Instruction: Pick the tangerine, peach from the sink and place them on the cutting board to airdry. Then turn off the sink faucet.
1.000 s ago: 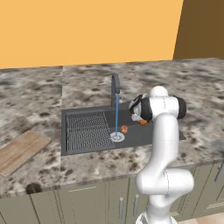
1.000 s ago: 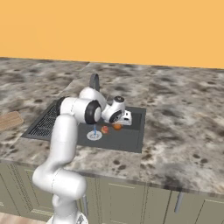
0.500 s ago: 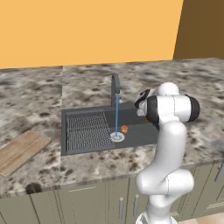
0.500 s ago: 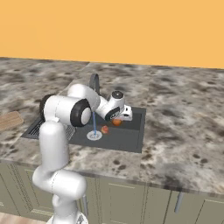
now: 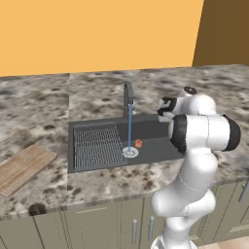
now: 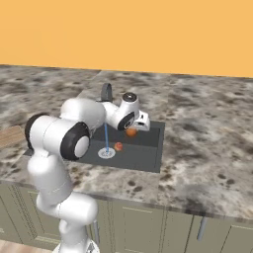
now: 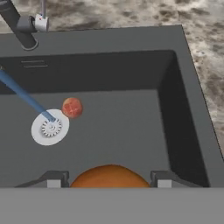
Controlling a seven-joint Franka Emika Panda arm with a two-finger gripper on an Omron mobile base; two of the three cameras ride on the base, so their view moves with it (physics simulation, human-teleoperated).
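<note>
The claw (image 7: 106, 183) grasps the tangerine (image 6: 131, 132) between its two tips and holds it above the sink (image 7: 183, 131). Down on the sink floor the peach (image 7: 72, 107) lies just beside the round silver drain (image 7: 50, 127), where a blue stream of water from the sink faucet (image 5: 128, 99) lands. Around the basin is the mottled stone table (image 5: 44, 97). The cutting board (image 5: 22, 168) lies far left on it. Behind is an orange wall (image 5: 97, 34).

The tangerine (image 7: 108, 176) is cut off at the bottom, and the cutting board (image 5: 22, 168) by the left edge
</note>
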